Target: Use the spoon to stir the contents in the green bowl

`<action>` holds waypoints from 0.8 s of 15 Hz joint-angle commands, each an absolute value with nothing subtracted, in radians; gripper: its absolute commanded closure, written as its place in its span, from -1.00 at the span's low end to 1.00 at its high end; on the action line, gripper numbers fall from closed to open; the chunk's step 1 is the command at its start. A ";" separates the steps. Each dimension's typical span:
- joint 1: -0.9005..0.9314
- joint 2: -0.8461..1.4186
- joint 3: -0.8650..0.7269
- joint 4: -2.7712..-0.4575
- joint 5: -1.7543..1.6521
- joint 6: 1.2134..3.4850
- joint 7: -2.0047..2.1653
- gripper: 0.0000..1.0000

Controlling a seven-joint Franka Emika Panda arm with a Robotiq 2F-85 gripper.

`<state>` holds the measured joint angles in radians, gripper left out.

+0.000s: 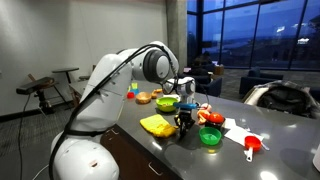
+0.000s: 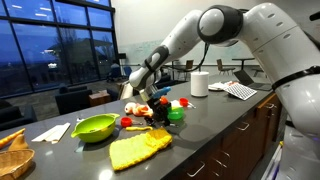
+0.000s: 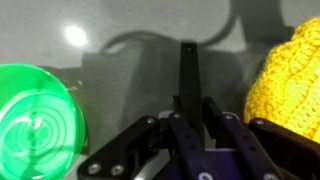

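In the wrist view my gripper (image 3: 190,108) is shut on the dark spoon (image 3: 188,70), whose long handle runs straight out from between the fingers over the grey countertop. The bright green bowl (image 3: 35,122) lies to the left of the spoon, apart from it, and the yellow cloth (image 3: 290,80) lies to the right. In both exterior views the gripper (image 1: 185,119) (image 2: 150,100) hangs low over the counter between the yellow cloth (image 1: 157,125) (image 2: 140,148) and the green bowl (image 1: 210,137) (image 2: 176,115). The spoon's small bowl end is hard to make out.
A lime-yellow bowl (image 1: 167,103) (image 2: 95,127) stands nearby. A red-orange measuring cup (image 1: 251,147) lies near white paper (image 1: 238,130). Small red and orange items (image 1: 208,116) crowd around the gripper. A white roll (image 2: 199,83) stands further along the counter.
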<state>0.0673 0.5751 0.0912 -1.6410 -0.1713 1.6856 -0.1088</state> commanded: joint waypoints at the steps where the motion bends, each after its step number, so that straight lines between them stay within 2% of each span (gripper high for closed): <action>1: 0.057 0.492 0.085 -1.787 -0.150 1.792 -0.118 0.87; 2: 0.057 0.482 0.084 -1.805 -0.151 1.801 -0.116 0.80; 3: 0.060 0.470 0.083 -1.821 -0.156 1.799 -0.115 0.00; 6: 0.067 0.429 0.084 -1.845 -0.155 1.756 -0.108 -0.22; 12: 0.063 0.318 0.089 -1.882 -0.054 1.705 -0.047 -0.97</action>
<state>0.0673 0.4128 0.0894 -1.8189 -0.1208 1.7025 -0.0877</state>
